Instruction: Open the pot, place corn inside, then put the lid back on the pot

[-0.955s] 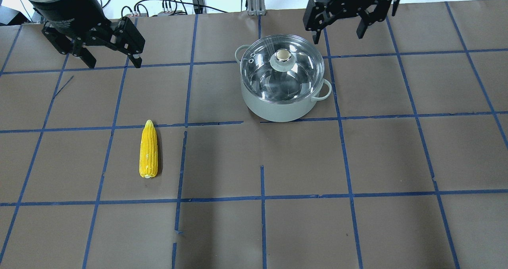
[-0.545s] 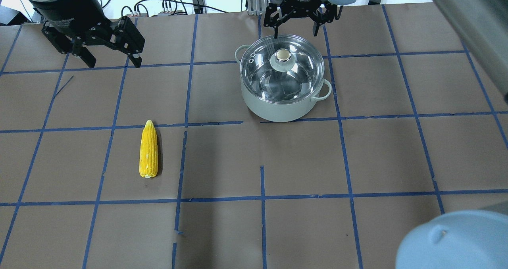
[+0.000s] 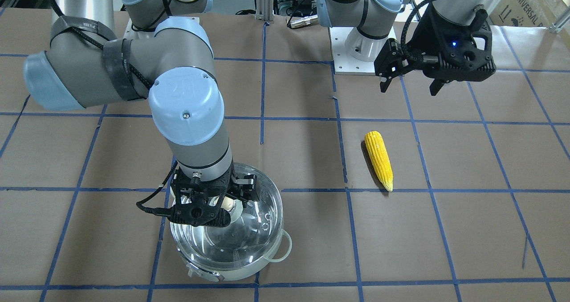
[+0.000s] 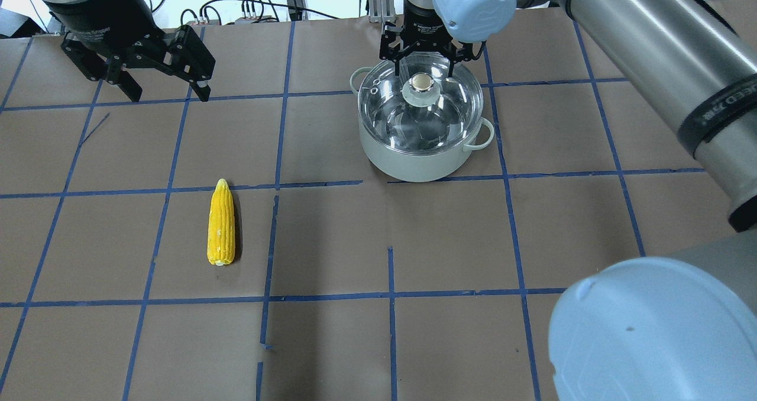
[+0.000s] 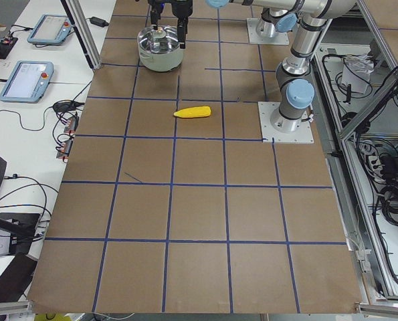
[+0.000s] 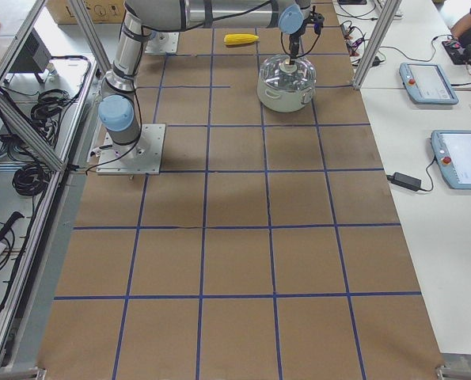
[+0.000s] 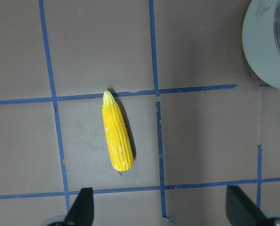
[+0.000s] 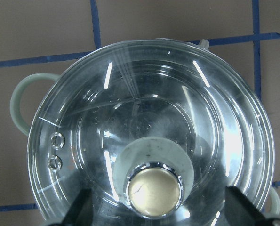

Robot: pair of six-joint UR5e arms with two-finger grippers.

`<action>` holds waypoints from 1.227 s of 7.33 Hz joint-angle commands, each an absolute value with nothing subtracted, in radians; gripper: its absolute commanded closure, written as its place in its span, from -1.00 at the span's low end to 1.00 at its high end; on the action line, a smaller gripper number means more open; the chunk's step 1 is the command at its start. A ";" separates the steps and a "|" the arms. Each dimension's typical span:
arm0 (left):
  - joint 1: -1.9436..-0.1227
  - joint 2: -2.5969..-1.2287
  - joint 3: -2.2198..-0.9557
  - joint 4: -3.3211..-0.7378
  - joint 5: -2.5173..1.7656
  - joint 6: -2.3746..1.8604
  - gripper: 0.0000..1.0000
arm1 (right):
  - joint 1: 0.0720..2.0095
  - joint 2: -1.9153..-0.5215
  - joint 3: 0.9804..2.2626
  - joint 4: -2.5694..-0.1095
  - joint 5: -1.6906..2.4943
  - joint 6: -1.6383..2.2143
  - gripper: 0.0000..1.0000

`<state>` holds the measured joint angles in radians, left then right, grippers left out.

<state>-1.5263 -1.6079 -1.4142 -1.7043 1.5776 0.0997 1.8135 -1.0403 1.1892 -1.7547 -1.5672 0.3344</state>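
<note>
Pot (image 4: 414,158): standing upright on the brown, blue-taped table (image 4: 532,241), two pale loop handles (image 4: 484,135) sticking out at opposite sides. Lid (image 4: 408,120): sitting closed and level on the pot's rim, beige-topped knob (image 4: 421,82) pointing straight up at the pot's centre, two small vent holes (image 8: 55,150) showing near the rim on one side. Right gripper (image 4: 424,71): hanging directly over the pot, pointing down at the lid, jaws spread wide with one finger on each side of the knob; fingers (image 8: 81,209) showing at both lower corners of the right wrist view with the knob between them and clear gaps either way, so not pinching anything; impossible to tell whether the tips are touching the glass. Same gripper (image 3: 213,204) in the front-facing view: sitting low over the pot, covering part of the lid, knob peeking out between the fingers. Corn (image 4: 222,223): lying flat on the table well apart from the pot, off to the pot's left by the robot's sides and nearer the robot's base than the pot, tapered tip pointing away from the base, touching nothing else. Left gripper (image 4: 170,96): hanging above the table well to the left of the pot, jaws spread and empty, not touching the corn; corn showing in the left wrist view with the pot's wall just cutting into the top right corner.
</note>
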 commanded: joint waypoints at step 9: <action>-1.526 -1.609 -1.416 -1.706 1.580 0.104 -0.99 | 1.813 -1.015 1.193 -1.758 -1.566 0.345 -0.27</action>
<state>-1.5263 -1.6083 -1.4159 -1.7056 1.5794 0.1055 1.8132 -1.0157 1.1937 -1.7580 -1.5662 0.3443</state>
